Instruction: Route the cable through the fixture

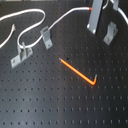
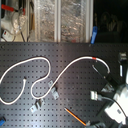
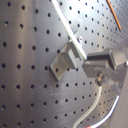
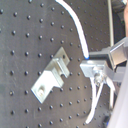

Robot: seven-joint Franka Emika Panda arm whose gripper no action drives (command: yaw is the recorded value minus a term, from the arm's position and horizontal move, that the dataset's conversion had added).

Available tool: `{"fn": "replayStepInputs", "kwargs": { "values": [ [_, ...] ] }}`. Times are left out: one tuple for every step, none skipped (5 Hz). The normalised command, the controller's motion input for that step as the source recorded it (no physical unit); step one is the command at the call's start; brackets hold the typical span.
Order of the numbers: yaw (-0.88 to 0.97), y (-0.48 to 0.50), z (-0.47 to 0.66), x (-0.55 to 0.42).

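The white cable (image 1: pixel 30 20) loops across the black pegboard from the first exterior view's left to its upper right, where its red band (image 1: pixel 90 8) shows beside the gripper (image 1: pixel 93 29). In the second exterior view the cable (image 2: pixel 60 75) snakes rightward to the red band (image 2: pixel 95 59). Three grey fixtures stand on the board: one (image 1: pixel 110 33) just right of the gripper, and two others (image 1: pixel 46 38) (image 1: pixel 21 55) at the left. In both wrist views the gripper (image 3: pixel 101 66) (image 4: pixel 95 66) is shut on the cable (image 4: pixel 75 25), close beside the fixture (image 3: pixel 65 60) (image 4: pixel 51 80) and apart from it.
An orange bent rod (image 1: pixel 79 72) lies on the pegboard (image 1: pixel 45 100) in the middle of the first exterior view, nearer the front than the fixtures. Shelving with clutter (image 2: pixel 55 20) stands behind the board in the second exterior view.
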Motion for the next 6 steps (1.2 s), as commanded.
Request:
{"fn": "replayStepInputs", "kwargs": {
  "values": [
    [0.0, -0.038, 0.09, -0.059],
    [0.21, 0.067, 0.22, -0.348],
    [0.29, 0.05, 0.0, -0.139],
    [0.03, 0.022, 0.06, -0.018],
    [0.08, -0.028, 0.4, -0.076],
    [0.0, 0.0, 0.02, 0.0]
  ]
}}
